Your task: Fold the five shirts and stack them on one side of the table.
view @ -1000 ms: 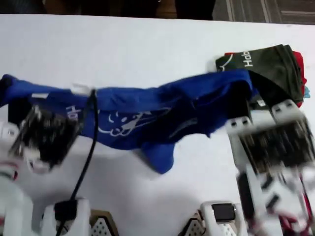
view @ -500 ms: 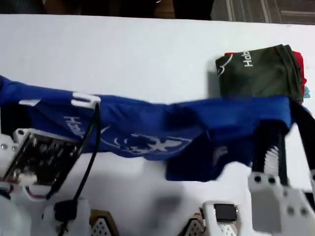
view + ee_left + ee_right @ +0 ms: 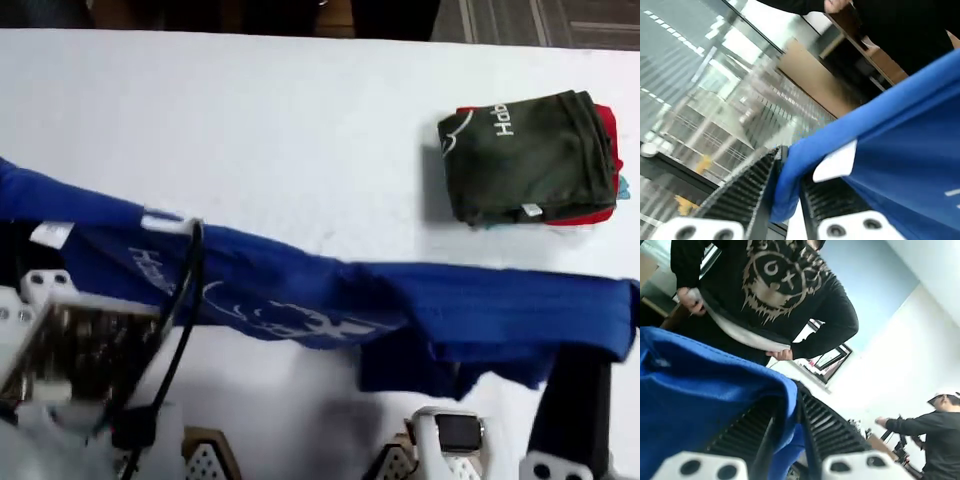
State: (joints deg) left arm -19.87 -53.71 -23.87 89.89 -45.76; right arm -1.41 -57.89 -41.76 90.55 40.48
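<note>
A blue shirt (image 3: 330,295) with white print hangs stretched across the near half of the table, held up at both ends. My left gripper (image 3: 787,187) is shut on one end of the blue shirt (image 3: 890,145), next to its white label (image 3: 836,162). My right gripper (image 3: 790,432) is shut on the other end of the blue shirt (image 3: 695,395). In the high view the left arm (image 3: 75,350) is at the near left and the right arm (image 3: 575,415) at the near right. A folded stack with a dark green shirt (image 3: 525,155) on top lies at the far right, with red (image 3: 605,130) showing beneath.
The white table (image 3: 250,110) is bare behind the blue shirt. The arm bases (image 3: 440,440) stand along the near edge. A black cable (image 3: 180,320) runs down from the left arm. The stack sits close to the table's right edge.
Both arms have drawn back toward the near edge and lifted, pulling the blue shirt taut and off the stack's edge. The right end has moved right and nearer.
</note>
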